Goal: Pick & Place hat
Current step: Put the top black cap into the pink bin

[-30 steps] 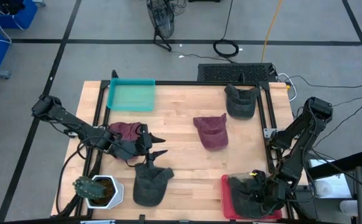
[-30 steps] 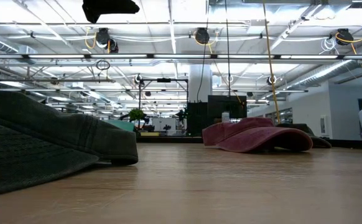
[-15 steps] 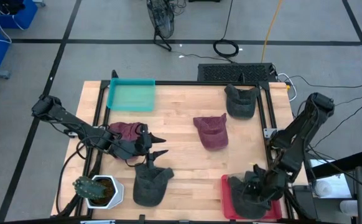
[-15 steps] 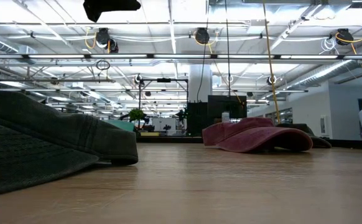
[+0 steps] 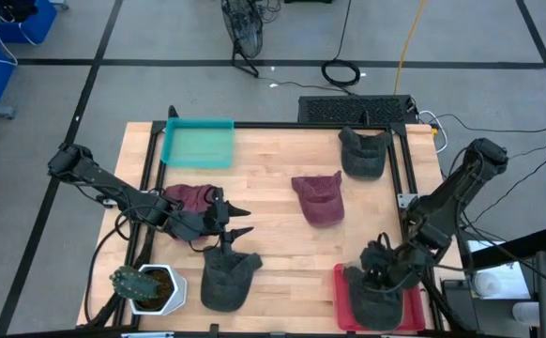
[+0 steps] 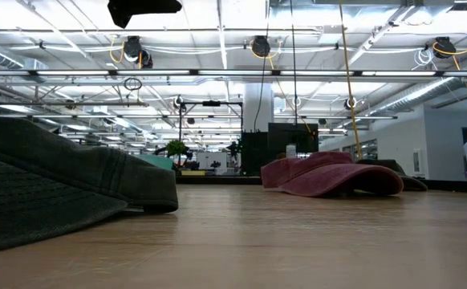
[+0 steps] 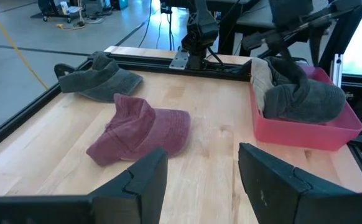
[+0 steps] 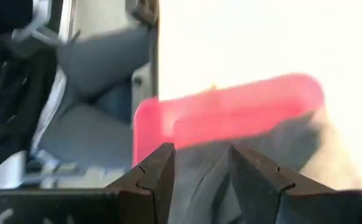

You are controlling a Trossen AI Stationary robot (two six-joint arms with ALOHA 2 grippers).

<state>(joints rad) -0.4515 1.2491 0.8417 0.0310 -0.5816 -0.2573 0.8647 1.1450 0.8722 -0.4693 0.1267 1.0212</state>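
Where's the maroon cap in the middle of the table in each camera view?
High view: the maroon cap lies mid-table, right of centre.
Low view: right of centre in the distance, flat on the wood.
Left wrist view: left of centre, beyond the left gripper's fingers.
Right wrist view: not in it.
Shared landmark: the dark grey cap behind it, in the high, low and left wrist views.

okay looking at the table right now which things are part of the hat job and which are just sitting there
Job:
- dark hat in the red bin
- right tool, open above that hat
- maroon hat
- grey hat
- left tool, open

Lying about:
- potted cactus
- green tray
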